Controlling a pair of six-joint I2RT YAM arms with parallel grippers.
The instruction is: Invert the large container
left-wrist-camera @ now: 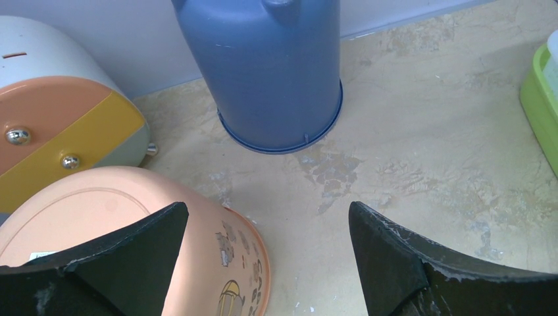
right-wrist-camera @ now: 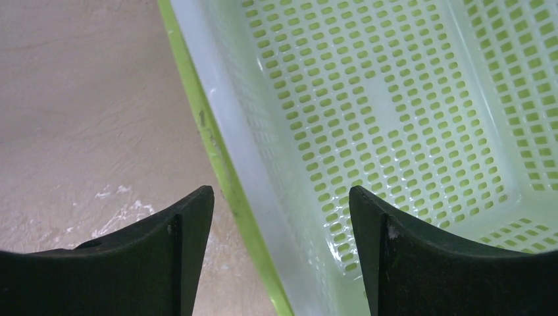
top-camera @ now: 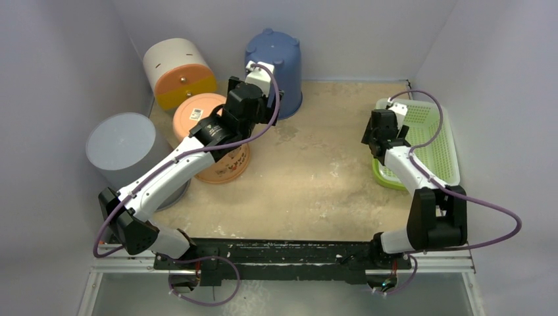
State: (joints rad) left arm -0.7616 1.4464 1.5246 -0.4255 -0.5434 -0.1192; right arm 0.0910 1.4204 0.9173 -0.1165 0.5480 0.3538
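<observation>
The large blue container stands at the back of the counter by the rear wall, its long axis vertical, open rim down on the surface and base pointing up. The left gripper hangs near it, spread wide and empty. The right gripper, also parted, sits over the rim of the green basket

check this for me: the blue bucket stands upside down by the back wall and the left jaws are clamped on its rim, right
Not quite. The left wrist view shows the left jaws open with nothing between them, short of the blue bucket, not clamped on its rim. The rest holds: the bucket does stand upside down by the back wall, its rim on the table.
</observation>
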